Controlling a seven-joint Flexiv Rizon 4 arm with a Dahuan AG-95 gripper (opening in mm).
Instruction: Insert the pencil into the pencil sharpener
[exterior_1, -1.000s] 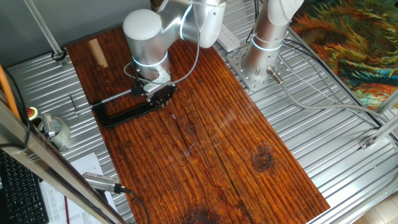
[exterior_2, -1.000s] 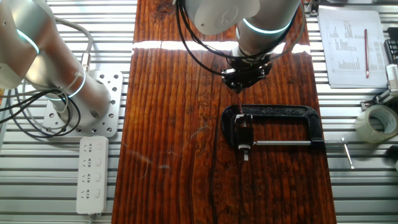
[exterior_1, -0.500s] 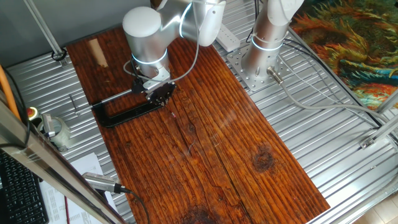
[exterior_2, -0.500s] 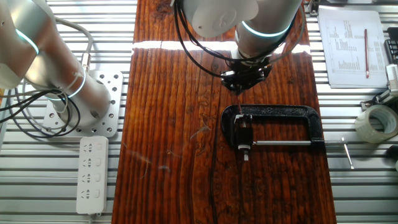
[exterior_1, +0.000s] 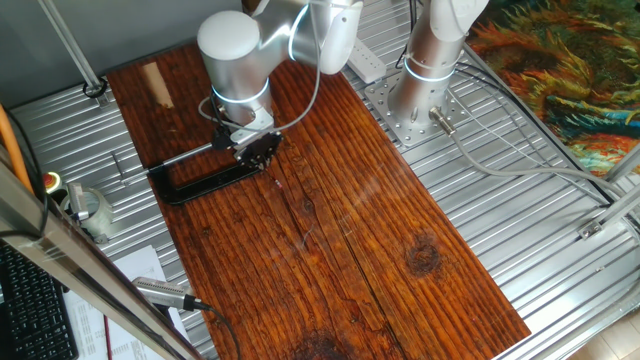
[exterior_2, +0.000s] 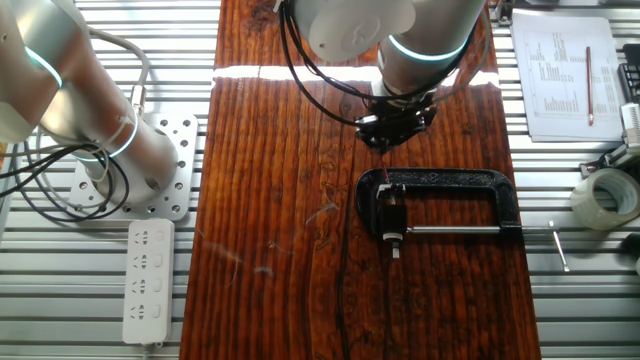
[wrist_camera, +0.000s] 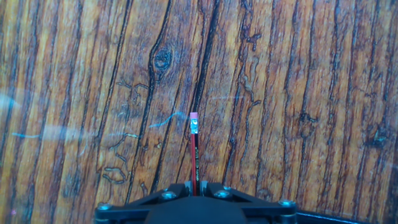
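Pencil (wrist_camera: 194, 152) is gripped in the closed hand (exterior_2: 392, 122) and is held pointing down over the worktop (exterior_2: 280, 220), eraser end outermost in the hand view (so the tip is hidden inside the fingers). It is hung well in from the edges of the worktop, just behind the black clamp (exterior_2: 450, 203), which appears to pin the pencil sharpener (exterior_2: 392, 212) upright so that the pencil can be lowered straight in. Compared with a second ago, the hand has been shifted only slightly; insertion is not yet begun.
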